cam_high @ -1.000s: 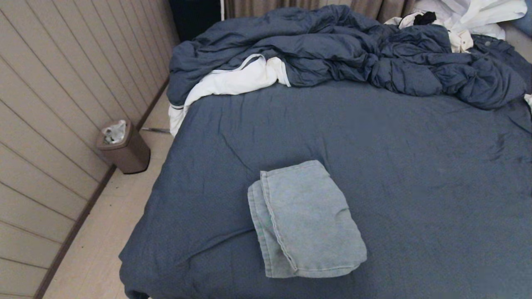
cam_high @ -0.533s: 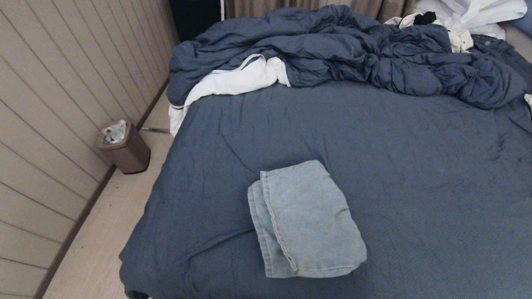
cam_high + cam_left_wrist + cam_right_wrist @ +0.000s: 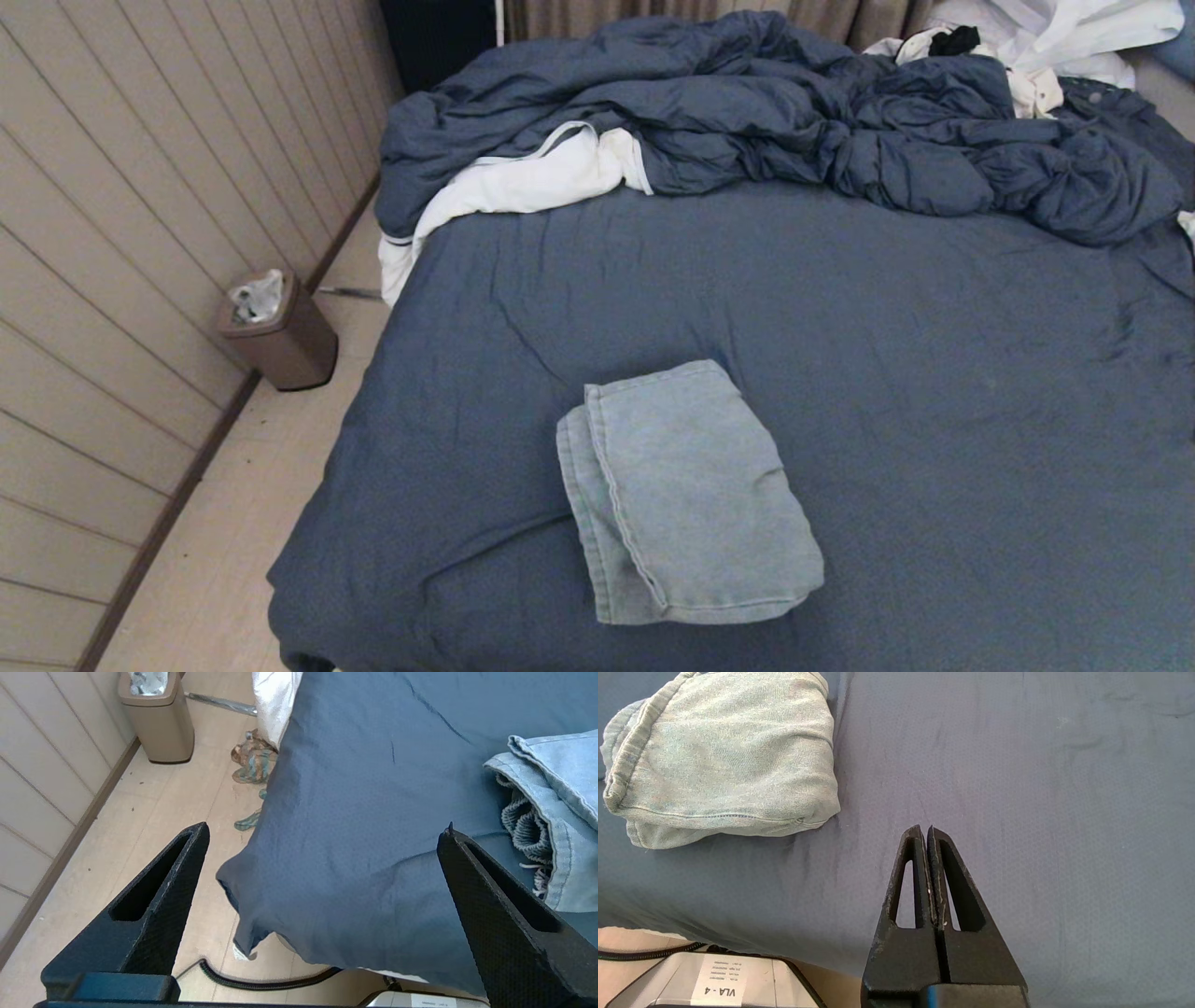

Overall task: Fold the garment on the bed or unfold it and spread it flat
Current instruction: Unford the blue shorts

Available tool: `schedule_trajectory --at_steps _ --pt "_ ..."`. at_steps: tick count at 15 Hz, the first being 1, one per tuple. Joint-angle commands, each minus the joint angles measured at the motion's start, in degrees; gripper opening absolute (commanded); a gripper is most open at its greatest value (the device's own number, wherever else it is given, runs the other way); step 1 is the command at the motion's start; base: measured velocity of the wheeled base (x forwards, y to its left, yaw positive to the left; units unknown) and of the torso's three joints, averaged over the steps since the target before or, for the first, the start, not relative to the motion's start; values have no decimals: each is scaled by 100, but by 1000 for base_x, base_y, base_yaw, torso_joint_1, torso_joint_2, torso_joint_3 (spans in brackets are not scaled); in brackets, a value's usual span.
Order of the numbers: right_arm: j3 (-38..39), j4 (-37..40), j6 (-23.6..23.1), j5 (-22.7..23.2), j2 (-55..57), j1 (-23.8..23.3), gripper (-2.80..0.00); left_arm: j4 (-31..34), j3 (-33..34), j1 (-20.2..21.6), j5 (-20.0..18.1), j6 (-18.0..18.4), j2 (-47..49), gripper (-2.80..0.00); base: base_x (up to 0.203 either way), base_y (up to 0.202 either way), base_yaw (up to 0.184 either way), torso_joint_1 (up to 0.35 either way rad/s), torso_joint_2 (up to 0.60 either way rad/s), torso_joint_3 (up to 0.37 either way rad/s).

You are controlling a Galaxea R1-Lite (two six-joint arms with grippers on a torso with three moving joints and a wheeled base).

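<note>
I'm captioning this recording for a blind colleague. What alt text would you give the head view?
Folded pale blue denim shorts lie near the front edge of a wide bed with a dark slate-blue sheet. A rumpled dark blue duvet and a white garment are heaped at the far end; a small brown bin stands on the floor beside the bed.
</note>
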Motion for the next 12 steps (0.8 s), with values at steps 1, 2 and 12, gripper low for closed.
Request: schedule_trajectory --at_steps 1,2,12 --pt "-7 -10 -50 19 19 2 -280 -4 0 0 2 -6 13 0 0 0 0 0 0 0" --pt "-7 -10 -50 19 19 2 -280 -4 0 0 2 -6 13 0 0 0 0 0 0 0" --pt "17 -38 11 28 -5 -1 -280 -4 0 0 2 -6 13 0 0 0 0 0 0 0"
